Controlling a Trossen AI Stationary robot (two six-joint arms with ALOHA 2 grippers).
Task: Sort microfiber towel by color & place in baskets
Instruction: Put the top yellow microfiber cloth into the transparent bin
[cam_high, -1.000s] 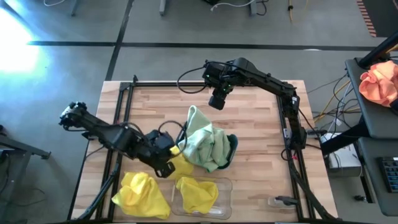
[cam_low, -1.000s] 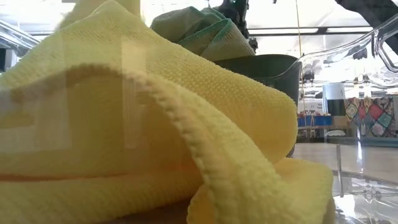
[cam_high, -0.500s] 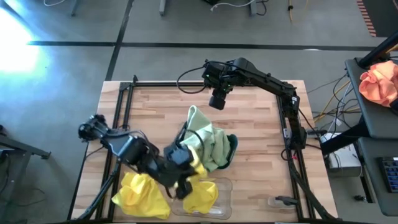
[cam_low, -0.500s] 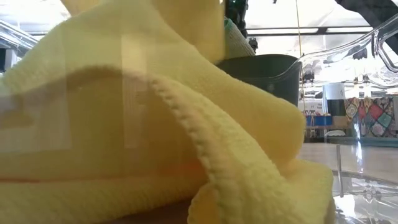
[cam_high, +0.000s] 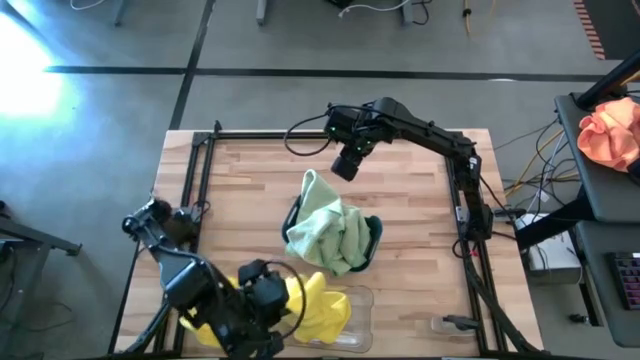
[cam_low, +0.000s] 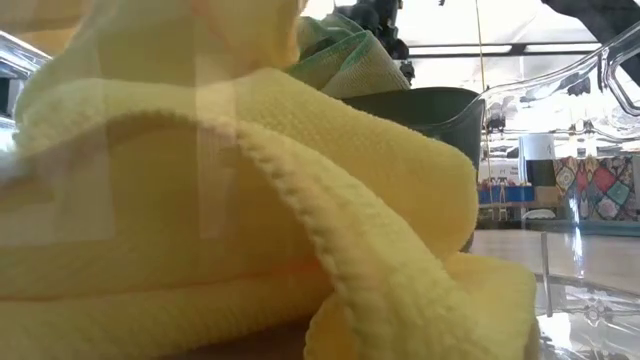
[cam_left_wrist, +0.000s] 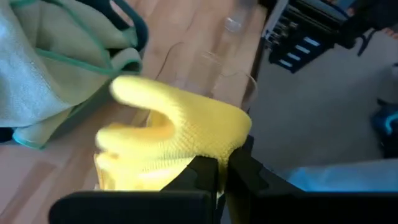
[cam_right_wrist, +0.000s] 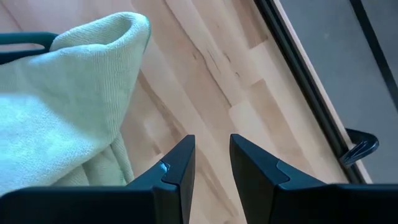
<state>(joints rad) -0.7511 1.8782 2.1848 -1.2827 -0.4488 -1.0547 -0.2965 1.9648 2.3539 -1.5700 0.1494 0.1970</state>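
1. Left end effector (cam_left_wrist: 219, 177): in the left wrist view its two dark fingers stand close together, clamped on a fold of a bright yellow microfiber towel (cam_left_wrist: 177, 140). In the high view this arm sits at the lower left of the frame, over the near edge of the light wooden table (cam_high: 250, 180).

2. Right end effector (cam_right_wrist: 211, 165): it hangs above the table in the upper centre of the high view, jaws slightly parted and empty, well apart from the cloths.

3. Location of goods: the pale green microfiber towels (cam_high: 322, 228) are heaped in the shallow dark teal plastic basket (cam_high: 373, 236) at mid-frame. The yellow towels lie at the lower centre, at the clear see-through plastic basket (cam_high: 360, 300); a further yellow cloth shows beside the left arm.

4. Handling judgement: the cloths appear light, limp and grippy, not fragile. They will drape and drag, so a pinch on a raised fold or hemmed edge should serve best.

5. View comparison: the low view shows the knit texture and stitched hem of the yellow towel against the clear wall, but only parts of the arms. The high view places both baskets. The left wrist view alone confirms the grip.
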